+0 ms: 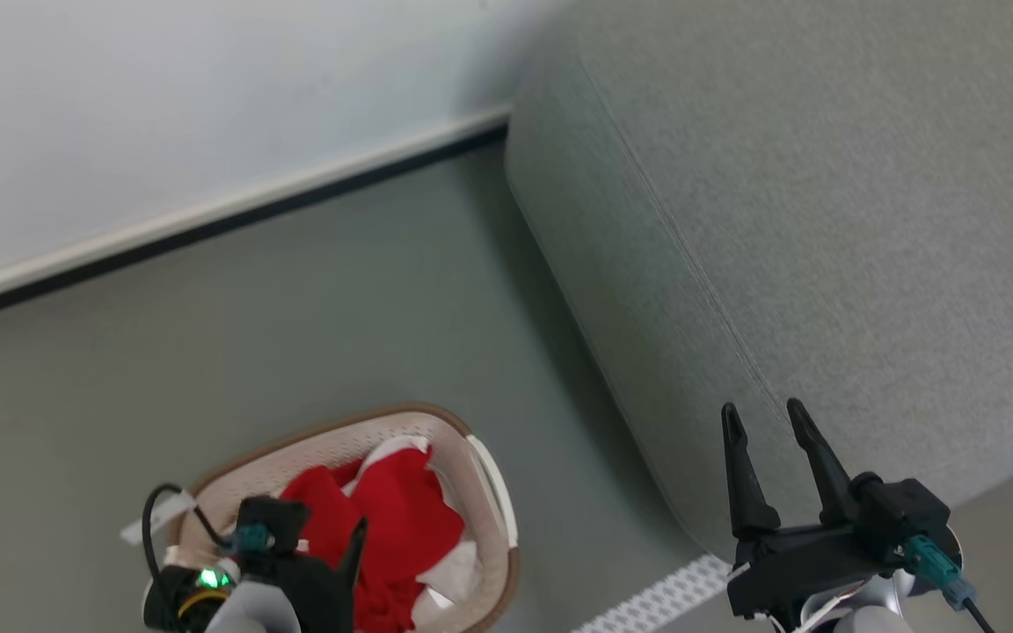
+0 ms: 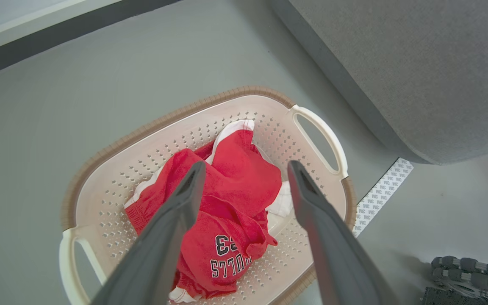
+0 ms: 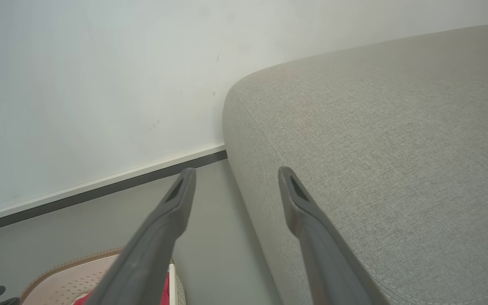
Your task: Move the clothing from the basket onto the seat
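While hovering released and empty, fingers spread wide: left end effector point(image 2: 246, 167), aimed down at a crumpled heap of bright red soft fabric clothing with white trim point(image 2: 244, 199), all of it lying inside an oval cream-white perforated plastic laundry basket with a brown rim point(image 2: 117, 178) on the grey floor point(image 1: 295, 334). At one end of the heap, a jersey fold with dark white-edged lettering point(image 2: 227, 254). Near the basket, to the robot's right, a large light grey fabric-upholstered seat cushion with a rounded edge and a seam line point(image 1: 823, 220), bare of garments in the part on view. Right end effector point(image 1: 763, 411) likewise released, holding nothing, raised before the seat's near edge, well apart from the basket. Task judged barely begun. Risks from here: closing on one thin fold and losing it on the lift; pinching too deep, catching a fingertip in the perforated wall and dragging the light basket along; gathering several tangled garments at once and shedding one onto the floor between basket and seat; trailing fabric snagging on the side handle point(image 2: 320, 140) during the swing across. Safer with a central, moderately deep pinch and a high lift before crossing.
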{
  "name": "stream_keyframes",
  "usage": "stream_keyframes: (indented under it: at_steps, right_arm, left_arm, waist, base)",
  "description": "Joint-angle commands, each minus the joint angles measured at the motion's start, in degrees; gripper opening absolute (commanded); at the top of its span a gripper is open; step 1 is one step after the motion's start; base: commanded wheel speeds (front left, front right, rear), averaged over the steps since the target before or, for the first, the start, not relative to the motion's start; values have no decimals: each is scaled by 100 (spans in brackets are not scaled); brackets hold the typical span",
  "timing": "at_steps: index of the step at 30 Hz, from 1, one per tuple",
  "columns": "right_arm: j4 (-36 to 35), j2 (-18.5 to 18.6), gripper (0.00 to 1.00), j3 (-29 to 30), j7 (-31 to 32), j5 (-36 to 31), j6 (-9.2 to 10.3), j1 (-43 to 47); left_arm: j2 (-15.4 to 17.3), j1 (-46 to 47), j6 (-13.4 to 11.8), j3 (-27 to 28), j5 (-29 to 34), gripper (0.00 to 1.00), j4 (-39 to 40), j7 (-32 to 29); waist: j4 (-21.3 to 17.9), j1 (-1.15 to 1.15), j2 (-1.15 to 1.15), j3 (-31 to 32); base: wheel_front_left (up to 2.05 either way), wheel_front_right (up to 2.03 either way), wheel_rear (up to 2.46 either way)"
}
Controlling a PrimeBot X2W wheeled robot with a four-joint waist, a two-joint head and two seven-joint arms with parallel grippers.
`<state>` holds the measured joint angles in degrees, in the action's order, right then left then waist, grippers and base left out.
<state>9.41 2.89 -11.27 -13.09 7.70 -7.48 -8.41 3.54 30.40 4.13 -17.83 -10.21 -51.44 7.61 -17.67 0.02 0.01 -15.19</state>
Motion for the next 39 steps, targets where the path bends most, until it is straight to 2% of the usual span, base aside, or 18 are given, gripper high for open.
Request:
stream_keyframes:
  at_steps: [1, 9, 16, 26, 32, 39]
  right_arm:
    - [-43, -5, 100, -44, -63, 80, -2, -121]
    - [-240, -7, 100, -198, -175, 388, -2, -252]
    - [-409, -5, 100, -109, -214, 688, -2, -67]
    - [-715, -4, 100, -115, -216, 1028, -2, -12]
    - [-803, -3, 100, -43, -217, 1113, -2, 149]
    - [-1004, -3, 100, 27, -217, 1016, -2, 399]
  left_arm:
    - [84, 236, -32, -53, 110, 100, -173, -37]
    - [299, 1059, -206, -314, 430, 100, -761, -195]
    - [453, 1574, -232, -678, 772, 100, -1245, -458]
    - [604, 2137, -214, -1149, 1183, 100, -1600, -659]
    - [751, 2430, -512, -1321, 1350, 100, -1867, -888]
    - [904, 2703, -412, -1727, 1669, 100, -2036, -1105]
  waist:
    - [-691, -2, -1, -798]
    - [-1063, -2, -1, -1672]
    - [-1077, -2, -1, -2230]
    - [-1067, -2, -1, -2724]
    - [-1068, -2, -1, -2843]
    - [-974, -2, -1, -3030]
  base:
    - [0, 0, 0]
    - [0, 0, 0]
    - [0, 0, 0]
    - [0, 0, 0]
    - [0, 0, 0]
    - [4, 4, 4]
